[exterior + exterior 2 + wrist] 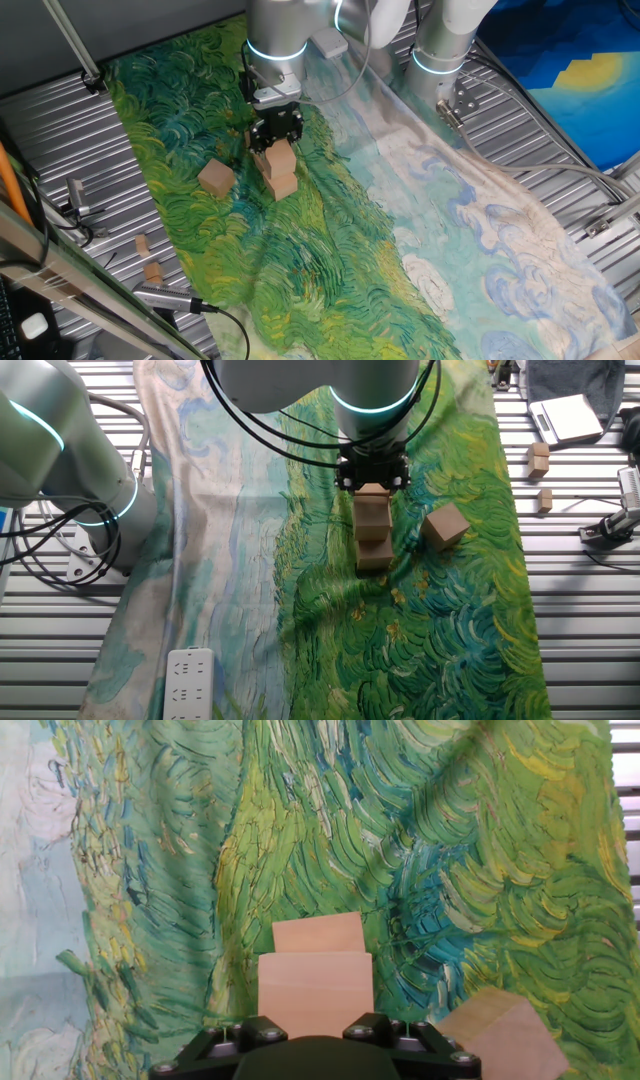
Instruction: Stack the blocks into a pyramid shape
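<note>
Mid-stack: gripper (pixel 372 482) clamped on top block (pixel 372 506) above base blocks (pixel 375 548); next, release, fetch loose block (pixel 445 525) beside them.

- No text, label, brand, number or sign can be read in any view.
- The white power strip (pixel 187 680) shows markings too small to read.

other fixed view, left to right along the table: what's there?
Grey robot arm base with cyan ring → white power strip → column of light-brown wooden cubes under the gripper → lone tilted light-brown wooden cube → two small tan wooden bits on the slatted metal table.
</note>
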`<act>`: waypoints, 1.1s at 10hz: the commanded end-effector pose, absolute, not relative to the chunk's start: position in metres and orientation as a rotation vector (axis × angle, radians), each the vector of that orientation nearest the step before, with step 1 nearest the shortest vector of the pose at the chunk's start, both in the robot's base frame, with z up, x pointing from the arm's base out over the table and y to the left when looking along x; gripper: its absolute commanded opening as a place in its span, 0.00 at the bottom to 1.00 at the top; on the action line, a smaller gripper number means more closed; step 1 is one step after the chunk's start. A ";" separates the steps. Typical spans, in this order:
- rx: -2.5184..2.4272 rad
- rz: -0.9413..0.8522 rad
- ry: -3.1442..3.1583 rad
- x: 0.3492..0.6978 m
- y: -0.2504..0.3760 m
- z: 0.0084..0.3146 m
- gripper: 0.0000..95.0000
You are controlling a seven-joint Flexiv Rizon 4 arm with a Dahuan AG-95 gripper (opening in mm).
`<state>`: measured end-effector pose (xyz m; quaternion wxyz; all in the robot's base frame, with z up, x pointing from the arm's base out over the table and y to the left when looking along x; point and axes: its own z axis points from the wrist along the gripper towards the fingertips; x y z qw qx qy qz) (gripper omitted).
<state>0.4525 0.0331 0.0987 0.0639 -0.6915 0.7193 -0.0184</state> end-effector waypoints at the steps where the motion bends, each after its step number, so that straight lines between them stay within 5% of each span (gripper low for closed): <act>1: -2.087 -0.061 2.172 0.453 0.033 0.099 0.00; 8: -2.081 -0.066 2.172 0.453 0.033 0.097 0.00; 10: -2.082 -0.059 2.161 0.453 0.033 0.096 0.40; 11: -2.083 -0.053 2.155 0.453 0.033 0.096 0.40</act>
